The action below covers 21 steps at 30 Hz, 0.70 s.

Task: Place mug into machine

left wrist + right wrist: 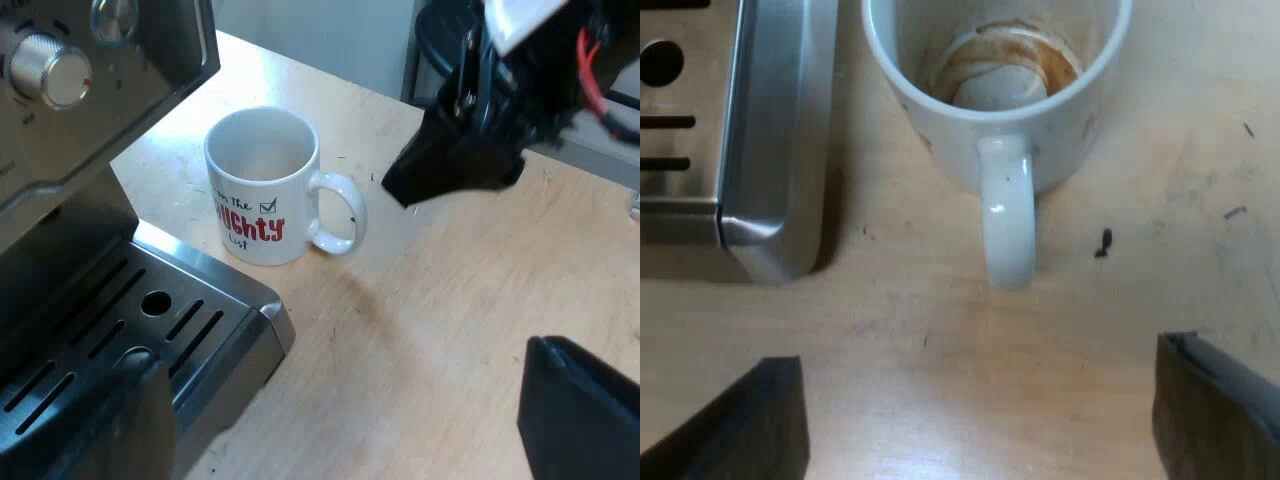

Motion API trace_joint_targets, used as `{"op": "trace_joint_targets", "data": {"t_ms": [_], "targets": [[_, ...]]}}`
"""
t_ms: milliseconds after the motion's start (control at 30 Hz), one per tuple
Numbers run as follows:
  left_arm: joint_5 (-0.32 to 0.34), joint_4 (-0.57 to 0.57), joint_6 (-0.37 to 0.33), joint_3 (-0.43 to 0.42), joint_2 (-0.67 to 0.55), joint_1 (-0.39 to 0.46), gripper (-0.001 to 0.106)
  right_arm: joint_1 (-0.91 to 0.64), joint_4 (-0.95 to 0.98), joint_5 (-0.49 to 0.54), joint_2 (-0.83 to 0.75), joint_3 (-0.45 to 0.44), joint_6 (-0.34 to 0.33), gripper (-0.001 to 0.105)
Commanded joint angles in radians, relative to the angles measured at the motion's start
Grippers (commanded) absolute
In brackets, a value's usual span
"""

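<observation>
Left gripper (340,400): two black fingers (585,415) set wide apart, with nothing between them. Wrist angled downward.

Right gripper (980,400): two black fingers (1210,410) spread wide, gripping nothing. The gap between them faces the handle of the mug (1005,215); both fingertips stop short of it, not touching.

Right arm (500,90): black wrist and gripper body reaching down at a slant. Its dark tip hangs near the mug's handle, apart from it.
</observation>
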Motion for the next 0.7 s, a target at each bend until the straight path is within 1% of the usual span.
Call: {"op": "trace_joint_targets", "data": {"t_ms": [33, 100, 400, 700], "targets": [[0.005, 0.000, -0.029, -0.005, -0.005, -0.005, 0.071, 0.000, -0.066, 0.003, -0.003, 0.018, 0.001, 0.071], [0.005, 0.000, -0.029, -0.005, -0.005, -0.005, 0.071, 0.000, -0.098, 0.003, 0.017, 0.031, 0.001, 0.071], [0.005, 0.000, -0.029, -0.005, -0.005, -0.005, 0.071, 0.000, -0.183, 0.018, 0.156, 0.031, 0.001, 0.071], [0.005, 0.003, -0.029, -0.005, -0.005, -0.005, 0.071, 0.000, -0.296, 0.025, 0.252, 0.031, 0.001, 0.071]]}}
